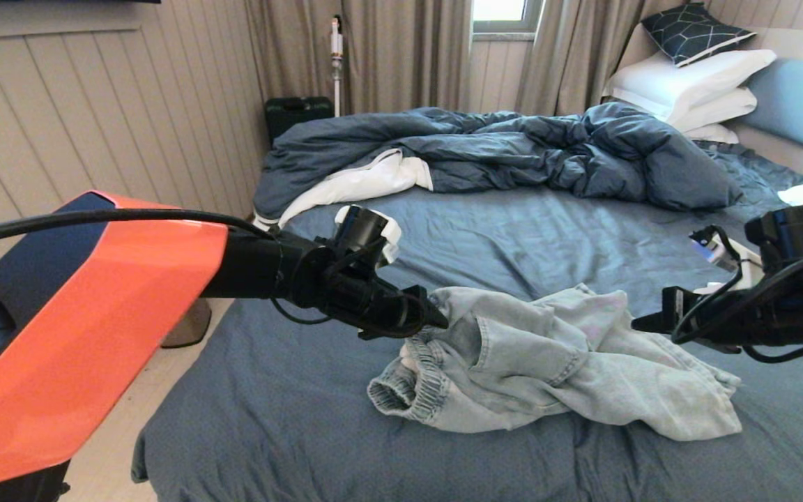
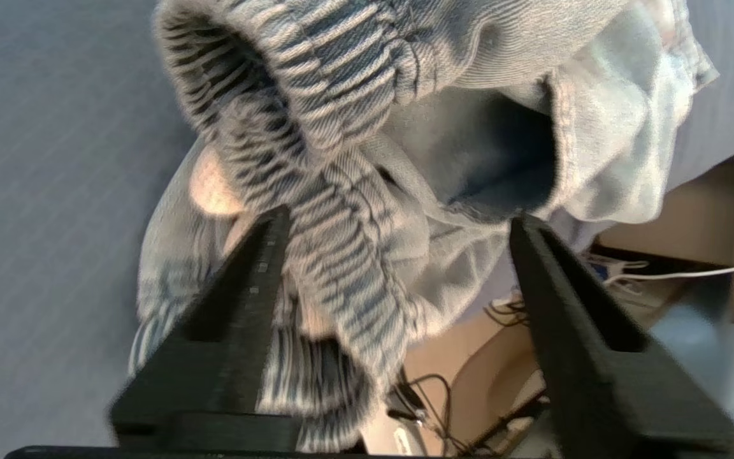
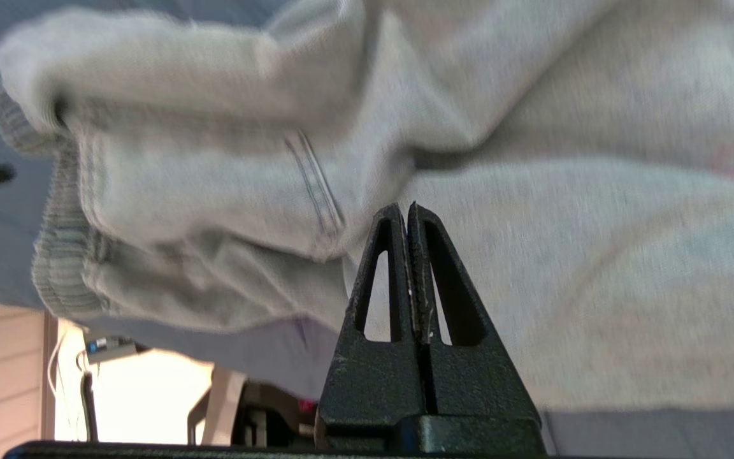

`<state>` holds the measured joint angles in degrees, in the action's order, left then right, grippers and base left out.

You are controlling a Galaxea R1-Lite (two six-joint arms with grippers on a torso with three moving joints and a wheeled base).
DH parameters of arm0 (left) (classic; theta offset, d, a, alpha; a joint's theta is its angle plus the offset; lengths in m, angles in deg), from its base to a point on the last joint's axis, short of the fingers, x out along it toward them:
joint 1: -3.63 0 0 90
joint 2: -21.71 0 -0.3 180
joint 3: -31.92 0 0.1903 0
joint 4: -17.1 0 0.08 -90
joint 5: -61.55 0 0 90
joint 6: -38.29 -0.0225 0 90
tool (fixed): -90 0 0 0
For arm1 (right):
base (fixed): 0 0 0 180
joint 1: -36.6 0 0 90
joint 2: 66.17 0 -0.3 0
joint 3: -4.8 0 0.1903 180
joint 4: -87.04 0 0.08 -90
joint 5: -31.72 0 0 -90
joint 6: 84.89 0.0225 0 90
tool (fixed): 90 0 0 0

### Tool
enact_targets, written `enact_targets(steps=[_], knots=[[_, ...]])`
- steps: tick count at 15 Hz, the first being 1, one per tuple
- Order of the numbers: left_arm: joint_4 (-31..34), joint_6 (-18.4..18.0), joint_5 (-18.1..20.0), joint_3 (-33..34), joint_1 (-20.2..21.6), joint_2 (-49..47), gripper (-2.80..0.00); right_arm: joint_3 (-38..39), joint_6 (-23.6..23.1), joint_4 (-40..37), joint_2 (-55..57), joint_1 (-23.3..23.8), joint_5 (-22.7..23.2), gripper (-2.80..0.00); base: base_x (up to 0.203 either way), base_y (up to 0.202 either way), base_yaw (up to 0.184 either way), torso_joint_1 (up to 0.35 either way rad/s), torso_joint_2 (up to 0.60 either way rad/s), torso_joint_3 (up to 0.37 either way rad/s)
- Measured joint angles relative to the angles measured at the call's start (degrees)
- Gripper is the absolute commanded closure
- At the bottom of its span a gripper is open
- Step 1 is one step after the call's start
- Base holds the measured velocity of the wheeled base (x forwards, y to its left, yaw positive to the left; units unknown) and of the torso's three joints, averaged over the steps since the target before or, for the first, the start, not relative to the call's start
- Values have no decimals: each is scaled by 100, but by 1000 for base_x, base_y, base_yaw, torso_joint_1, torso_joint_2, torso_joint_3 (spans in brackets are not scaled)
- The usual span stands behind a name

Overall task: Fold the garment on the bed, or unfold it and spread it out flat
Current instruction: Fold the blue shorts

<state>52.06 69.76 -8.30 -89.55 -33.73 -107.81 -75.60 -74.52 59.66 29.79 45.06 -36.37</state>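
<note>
The garment (image 1: 555, 362), pale denim shorts, lies crumpled in a heap on the bed (image 1: 290, 404) near its front. My left gripper (image 1: 436, 317) is at the heap's left upper edge. Its jaws stand open in the left wrist view, and the gathered waistband (image 2: 341, 268) hangs loose between the fingers (image 2: 265, 268). My right gripper (image 1: 645, 324) hovers at the heap's right side, with the cloth (image 3: 532, 223) just beyond its tips. In the right wrist view the right gripper (image 3: 406, 207) is shut, with nothing between its fingers.
A rumpled dark blue duvet (image 1: 513, 150) with white lining lies across the back of the bed. White pillows (image 1: 694, 84) and a patterned cushion (image 1: 694, 31) lean on the headboard (image 1: 802, 104) at the right. Off the bed's left edge stand a bin (image 1: 189, 324) and a black case (image 1: 297, 115).
</note>
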Motion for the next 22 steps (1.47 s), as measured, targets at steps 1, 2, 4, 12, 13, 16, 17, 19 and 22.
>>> enact_targets(steps=[1,2,4,12,13,16,17,19,22], knots=[[-132,-22,-53,-24,10,-76,-280,30,-10,10,-30,9,0,0,0,0,0,0,0,0],[-265,-55,-161,-33,21,-136,-280,49,-12,10,-57,9,1,0,0,0,0,0,0,0],[-413,-214,-292,-71,44,-221,-280,73,-14,10,-103,7,2,0,0,0,0,0,0,0],[-416,-384,-296,-573,84,-512,0,92,-14,9,-171,-23,5,0,0,0,0,0,0,0],[-407,-386,-290,-606,71,-532,0,90,-14,7,-172,-26,4,0,0,0,0,0,0,0],[-385,-380,-284,-647,27,-584,0,89,-14,7,-173,-23,5,0,0,0,0,0,0,0],[-380,-357,-267,-630,17,-590,0,89,-16,10,-173,-22,6,0,0,0,0,0,0,0],[-369,-339,-262,-568,-23,-578,0,90,-14,9,-173,-10,9,0,0,0,0,0,0,0],[-357,-334,-279,-312,-91,-400,0,130,-10,10,-193,-2,21,0,0,0,0,0,0,0]])
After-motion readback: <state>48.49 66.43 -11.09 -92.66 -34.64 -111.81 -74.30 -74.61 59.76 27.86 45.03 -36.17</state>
